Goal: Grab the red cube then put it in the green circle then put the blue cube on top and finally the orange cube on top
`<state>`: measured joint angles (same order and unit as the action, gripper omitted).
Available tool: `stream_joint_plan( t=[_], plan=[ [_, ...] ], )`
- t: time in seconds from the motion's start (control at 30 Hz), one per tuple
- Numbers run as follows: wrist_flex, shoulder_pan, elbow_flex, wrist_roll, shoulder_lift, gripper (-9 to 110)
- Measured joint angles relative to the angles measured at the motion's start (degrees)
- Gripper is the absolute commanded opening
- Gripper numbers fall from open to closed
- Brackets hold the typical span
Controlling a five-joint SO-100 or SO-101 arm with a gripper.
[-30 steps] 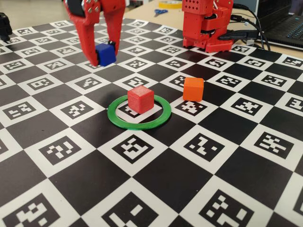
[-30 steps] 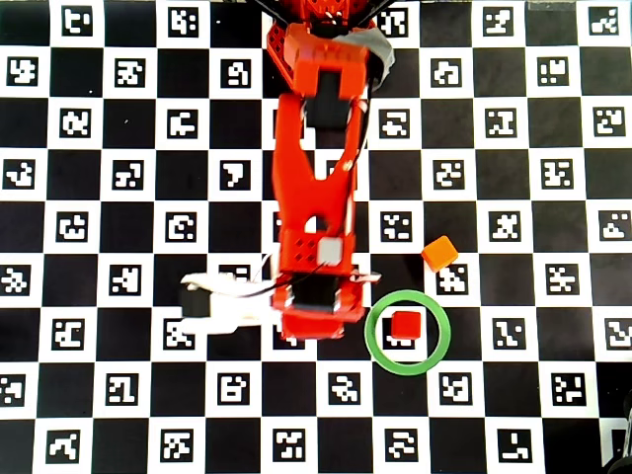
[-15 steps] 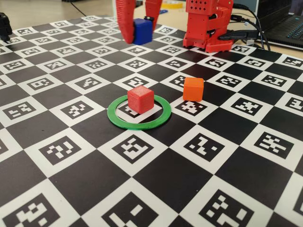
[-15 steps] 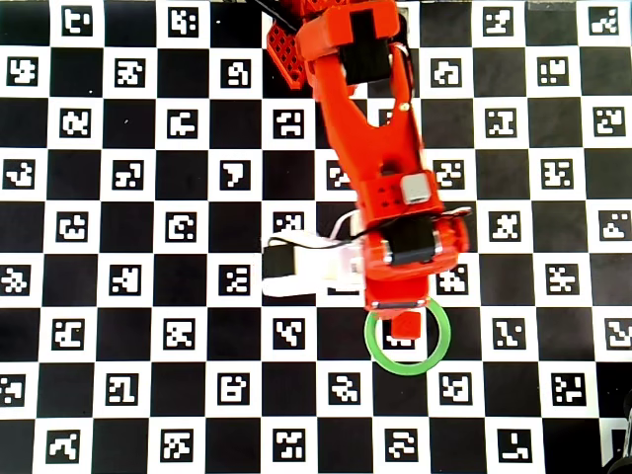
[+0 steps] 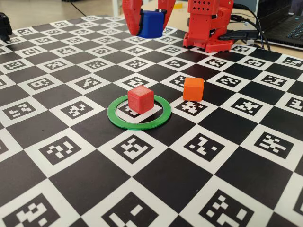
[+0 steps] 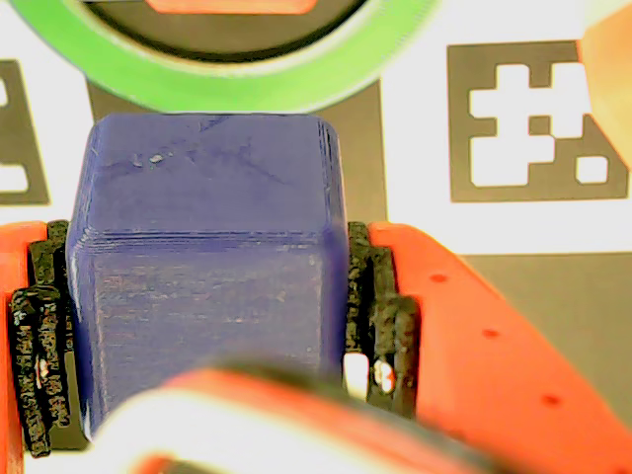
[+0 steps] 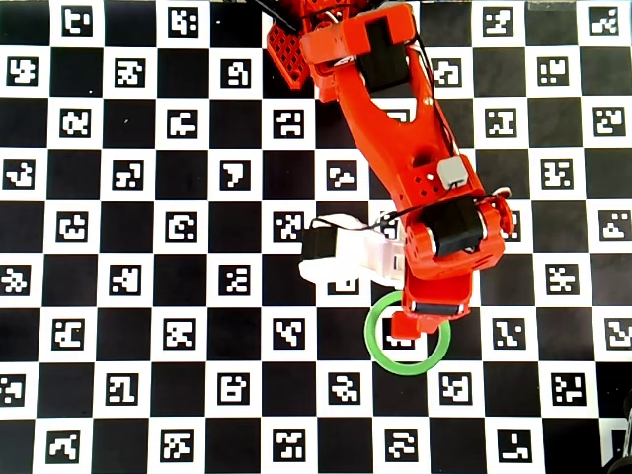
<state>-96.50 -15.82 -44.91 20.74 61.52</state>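
In the fixed view my red gripper (image 5: 150,28) hangs in the air at the top of the picture, shut on the blue cube (image 5: 151,23). The wrist view shows the blue cube (image 6: 207,267) clamped between the black pads (image 6: 380,316). The red cube (image 5: 140,99) sits on the board inside the green circle (image 5: 139,125), lower in the picture than the gripper. The orange cube (image 5: 193,89) rests on the board just right of the ring. From overhead the arm (image 7: 395,148) reaches over the far rim of the green circle (image 7: 377,353) and hides the orange and blue cubes.
The board is a black-and-white checker of printed markers (image 5: 142,146). The red arm base (image 5: 208,23) stands at the back right, with cables and a laptop (image 5: 284,23) behind it. A white wrist camera mount (image 7: 346,259) sticks out left of the gripper.
The gripper has lifted the blue cube off the board and swung it right in the fixed view. From overhead the arm now reaches over the green circle.
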Motion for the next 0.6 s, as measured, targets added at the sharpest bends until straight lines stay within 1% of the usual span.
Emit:
stream_joint_plan(
  t=[0.2, 0.33, 0.6],
  plan=[
    [0.88, 0.00, 0.09, -1.23, -2.81, 5],
    [3.87, 0.00, -0.26, -2.46, -2.90, 5],
    [9.40, 0.35, -5.89, -4.39, -2.99, 5]
  ],
)
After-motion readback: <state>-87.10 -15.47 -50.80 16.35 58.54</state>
